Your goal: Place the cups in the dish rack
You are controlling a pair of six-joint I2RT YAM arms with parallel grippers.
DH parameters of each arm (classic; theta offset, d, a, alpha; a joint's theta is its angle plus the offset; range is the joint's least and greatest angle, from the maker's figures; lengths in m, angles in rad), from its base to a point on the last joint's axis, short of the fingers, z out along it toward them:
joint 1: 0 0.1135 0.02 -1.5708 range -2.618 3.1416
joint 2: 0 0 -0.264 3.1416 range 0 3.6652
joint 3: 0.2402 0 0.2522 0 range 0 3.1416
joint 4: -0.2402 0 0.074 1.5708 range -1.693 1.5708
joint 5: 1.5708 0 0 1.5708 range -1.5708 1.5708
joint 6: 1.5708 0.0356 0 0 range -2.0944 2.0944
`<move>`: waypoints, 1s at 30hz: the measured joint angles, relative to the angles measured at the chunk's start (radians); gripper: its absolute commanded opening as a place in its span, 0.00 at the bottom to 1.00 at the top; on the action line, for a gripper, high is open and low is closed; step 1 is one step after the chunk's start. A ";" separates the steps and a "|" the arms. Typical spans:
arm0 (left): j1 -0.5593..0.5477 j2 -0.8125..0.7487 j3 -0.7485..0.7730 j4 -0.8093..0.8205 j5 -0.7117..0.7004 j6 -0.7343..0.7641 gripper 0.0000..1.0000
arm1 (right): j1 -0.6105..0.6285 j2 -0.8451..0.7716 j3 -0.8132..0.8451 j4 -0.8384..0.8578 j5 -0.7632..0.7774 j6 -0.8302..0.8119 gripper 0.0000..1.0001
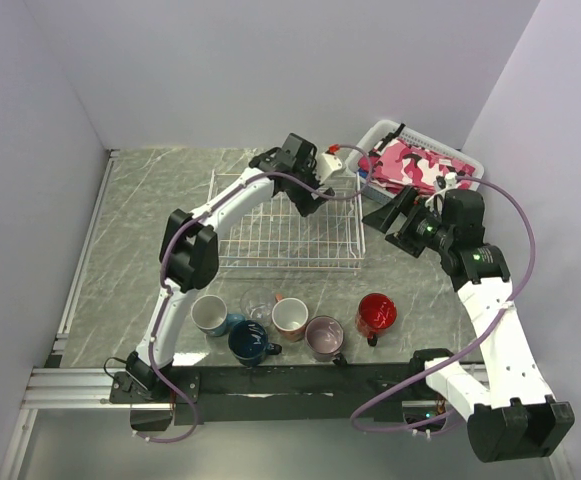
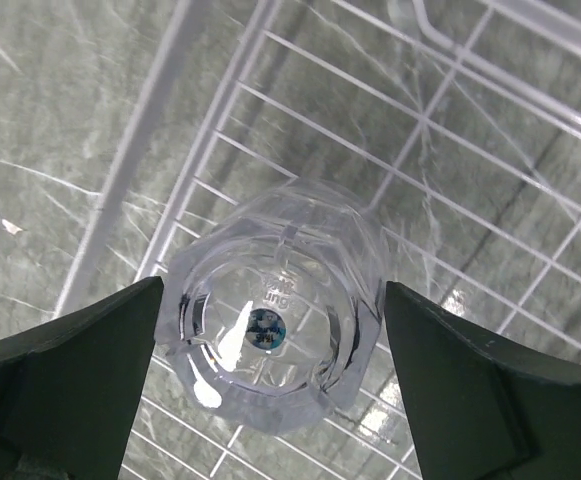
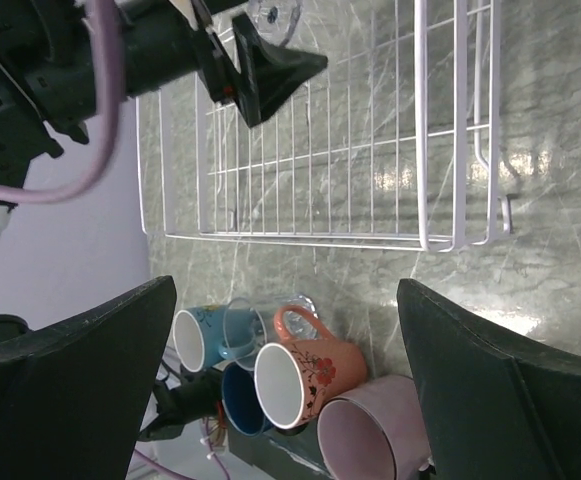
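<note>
L gripper (image 2: 272,290) at dish rack (image 1: 260,245) 1 o'clock corner, fingers flanking clear glass (image 2: 270,330); gripped or released: cannot tell. R gripper (image 3: 287,285) at 3 o'clock, spread wide, empty.

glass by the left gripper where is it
Left wrist view: the glass sits in the rack, flanked by the left gripper, near the rack's far right corner.

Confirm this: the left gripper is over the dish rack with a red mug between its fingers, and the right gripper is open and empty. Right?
Not a red mug: the left wrist view shows a clear glass between the fingers of the left gripper, over the dish rack. The red mug stands outside the rack, near the arms' bases. The right gripper is open and empty.
</note>
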 measured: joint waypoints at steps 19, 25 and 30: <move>0.202 -0.317 -0.011 -0.122 0.247 -0.111 0.96 | 0.220 0.184 0.237 -0.367 0.095 -0.249 1.00; 0.312 -0.659 -0.256 -0.154 0.374 -0.117 0.96 | 0.417 0.279 0.342 -0.494 0.104 -0.299 0.89; 0.368 -0.764 -0.513 -0.145 0.413 -0.161 0.97 | 0.473 0.349 0.384 -0.553 0.100 -0.320 0.89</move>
